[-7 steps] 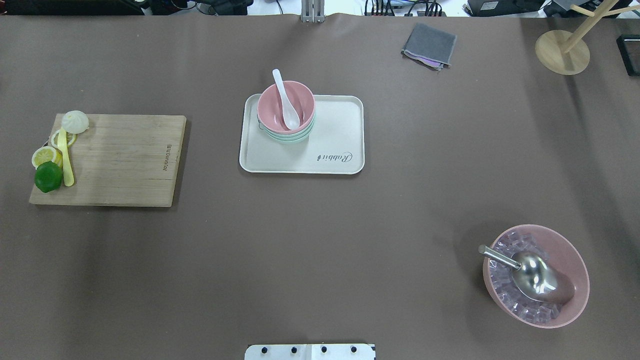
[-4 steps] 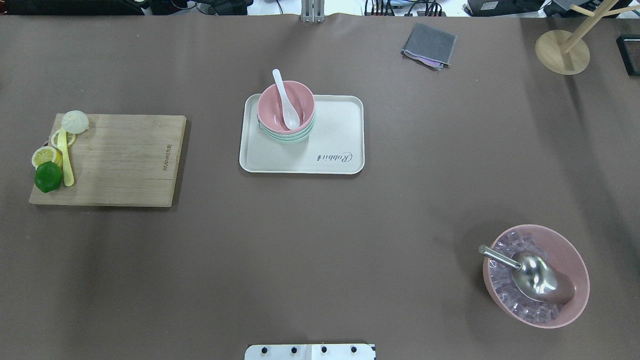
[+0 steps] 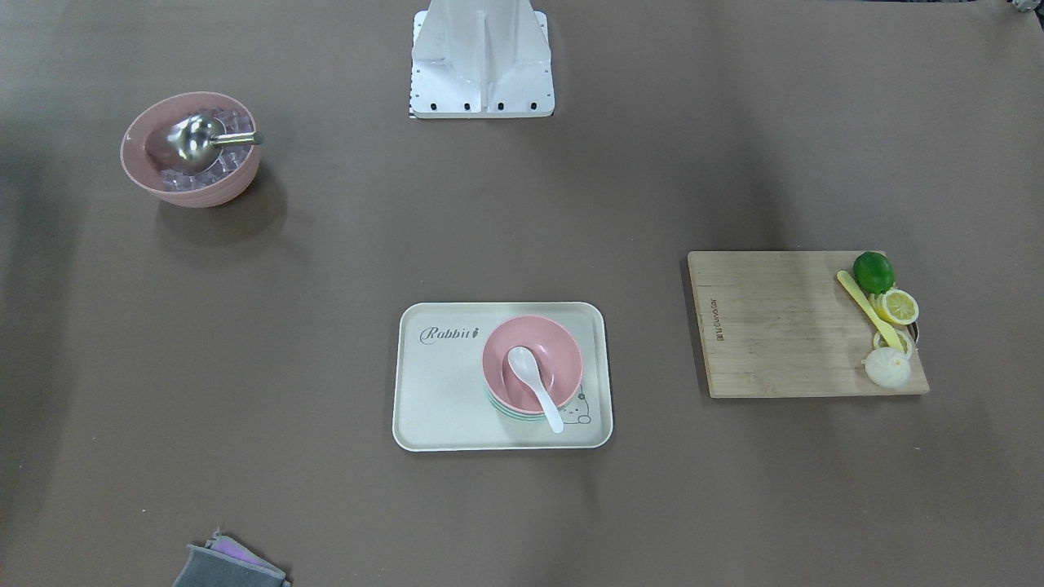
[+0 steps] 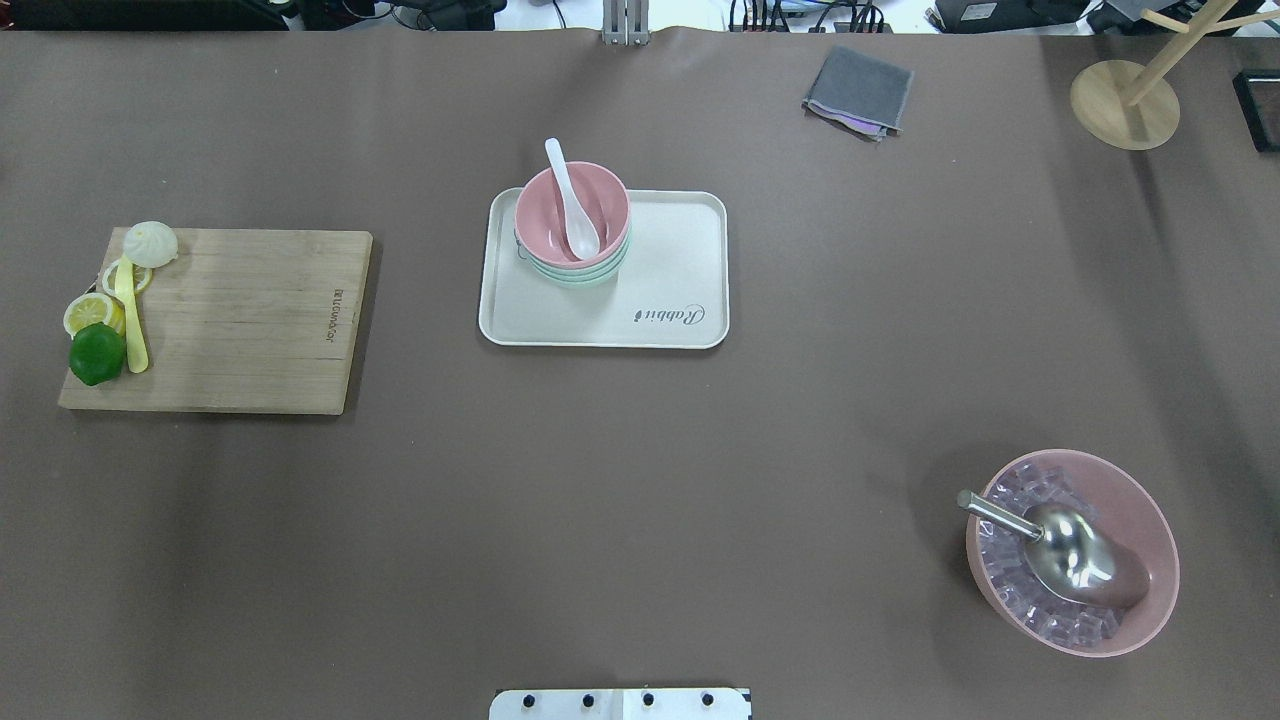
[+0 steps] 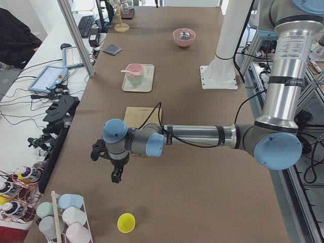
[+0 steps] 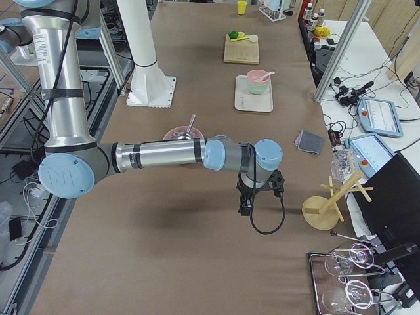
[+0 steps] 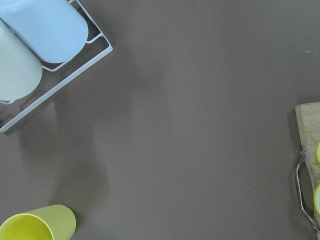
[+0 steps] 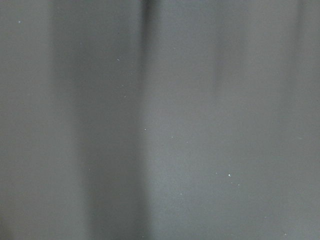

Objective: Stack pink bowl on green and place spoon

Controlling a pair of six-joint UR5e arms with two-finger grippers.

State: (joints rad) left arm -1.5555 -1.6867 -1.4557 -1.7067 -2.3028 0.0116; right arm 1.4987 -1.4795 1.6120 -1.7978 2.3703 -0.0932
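Showing only its rim, green bowl [image 4: 580,278] sits under pink bowl [image 4: 600,205].

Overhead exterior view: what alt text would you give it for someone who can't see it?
A pink bowl, with a white spoon resting in it, sits stacked on a green bowl on a cream tray mid-table. A cutting board with a lime lies at left; a larger pink bowl of ice with a metal scoop sits at lower right.

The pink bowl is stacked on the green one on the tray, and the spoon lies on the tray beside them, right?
No. The spoon rests inside the pink bowl, handle over its rim, as the overhead view shows. The stacking on the tray is right.
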